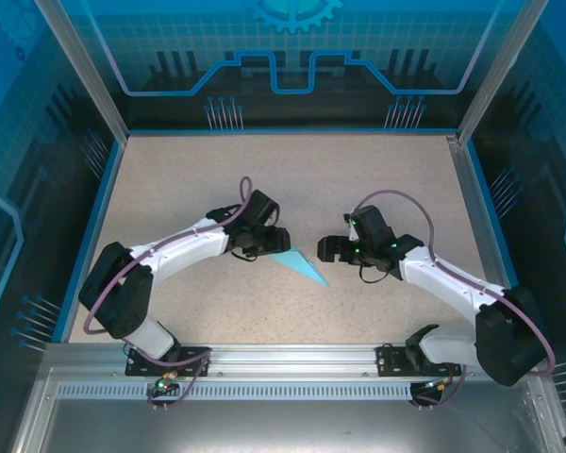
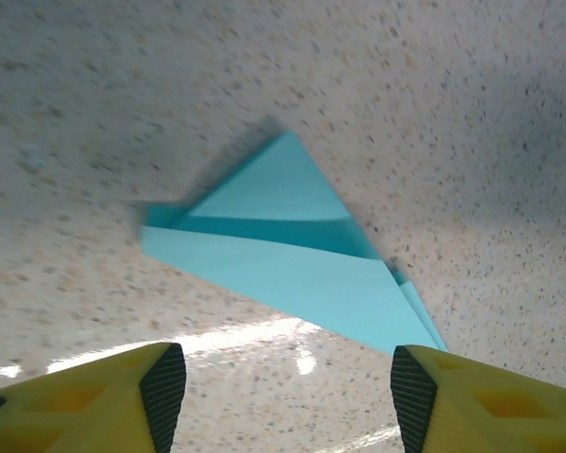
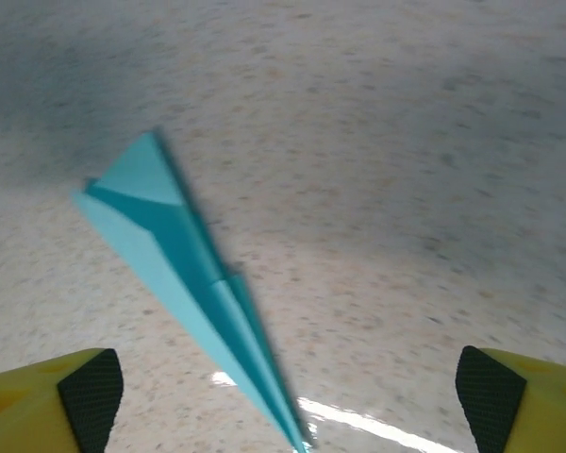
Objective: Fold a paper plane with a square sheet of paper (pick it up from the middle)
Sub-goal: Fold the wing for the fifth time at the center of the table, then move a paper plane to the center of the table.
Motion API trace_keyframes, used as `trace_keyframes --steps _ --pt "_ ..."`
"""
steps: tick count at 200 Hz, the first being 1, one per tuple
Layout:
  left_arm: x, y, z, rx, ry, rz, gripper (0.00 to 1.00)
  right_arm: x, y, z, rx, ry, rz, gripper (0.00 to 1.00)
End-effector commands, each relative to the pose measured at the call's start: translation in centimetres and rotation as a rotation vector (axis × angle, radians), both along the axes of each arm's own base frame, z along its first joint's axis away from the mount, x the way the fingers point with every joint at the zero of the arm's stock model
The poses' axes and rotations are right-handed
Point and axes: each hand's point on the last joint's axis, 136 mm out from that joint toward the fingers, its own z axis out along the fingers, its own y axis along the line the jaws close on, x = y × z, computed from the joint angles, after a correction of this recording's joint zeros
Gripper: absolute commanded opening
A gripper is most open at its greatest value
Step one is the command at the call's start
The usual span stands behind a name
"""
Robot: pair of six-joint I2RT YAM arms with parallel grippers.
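Between the two claws, flat on the speckled table (image 1: pixel 264 179), lies the paper plane (image 1: pixel 300 266). Its long axis runs slantwise from the wide tail just beside the left gripper (image 2: pixel 289 382) to the sharp nose, which points toward the near right, so I judge the left arm to be the nearer one. Both the left gripper and the right gripper (image 3: pixel 289 392) stand with jaws apart, the right very wide, and hold nothing. The plane is a slim light cyan dart with a centre crease and flat triangular wings.
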Motion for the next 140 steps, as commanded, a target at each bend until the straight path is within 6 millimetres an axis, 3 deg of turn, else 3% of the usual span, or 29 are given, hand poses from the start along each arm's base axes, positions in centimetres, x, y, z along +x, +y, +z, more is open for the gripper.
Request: trace_keyframes --steps 1,45,85,140 --pt "-0.6 -0.2 -1.3 0.088 0.054 0.066 0.65 -0.6 -3.9 -1.3 -0.106 0.011 -0.119 0.99" --pt "0.2 -3.9 -2.2 0.236 0.062 0.017 0.68 -1.2 -6.2 -2.2 -0.136 0.017 -0.199 1.0" --pt "0.5 -4.2 -3.9 0.38 0.088 -0.006 0.67 -1.7 -7.4 -2.6 -0.163 0.025 -0.228 1.0" --pt "-0.4 -5.0 -3.9 0.354 0.125 -0.059 0.63 -1.8 -7.9 -2.8 -0.15 0.025 -0.248 1.0"
